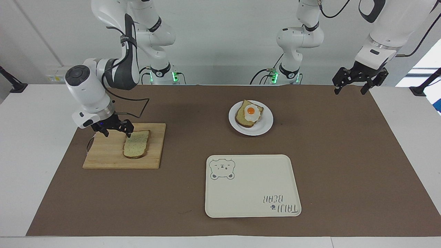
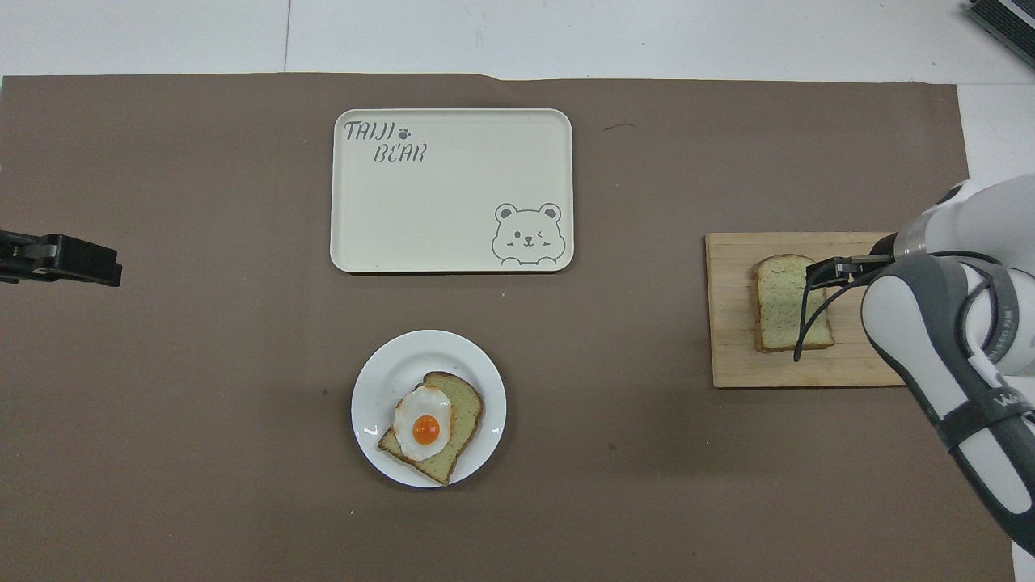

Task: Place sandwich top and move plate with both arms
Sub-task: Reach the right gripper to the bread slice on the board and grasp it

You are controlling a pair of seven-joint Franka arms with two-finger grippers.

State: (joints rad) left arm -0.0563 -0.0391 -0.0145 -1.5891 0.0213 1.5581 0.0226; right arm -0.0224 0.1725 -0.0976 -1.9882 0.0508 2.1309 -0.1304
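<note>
The sandwich top (image 1: 136, 144) (image 2: 780, 303), a plain speckled slice, lies flat on a wooden cutting board (image 1: 103, 155) (image 2: 732, 347) toward the right arm's end of the table. My right gripper (image 1: 116, 134) (image 2: 821, 271) hangs open and low over the board, one fingertip above the slice's side away from the robots; it holds nothing. The white plate (image 1: 267, 125) (image 2: 380, 380) carries a bread slice with a fried egg (image 1: 250, 112) (image 2: 426, 424). My left gripper (image 1: 349, 91) (image 2: 105, 267) waits open and raised over the middle of the mat's edge at its own end.
A cream tray with a bear print (image 1: 252, 186) (image 2: 453, 190) lies farther from the robots than the plate. A brown mat (image 1: 337, 155) covers the table. The right arm's elbow and cable hang over the board's outer end.
</note>
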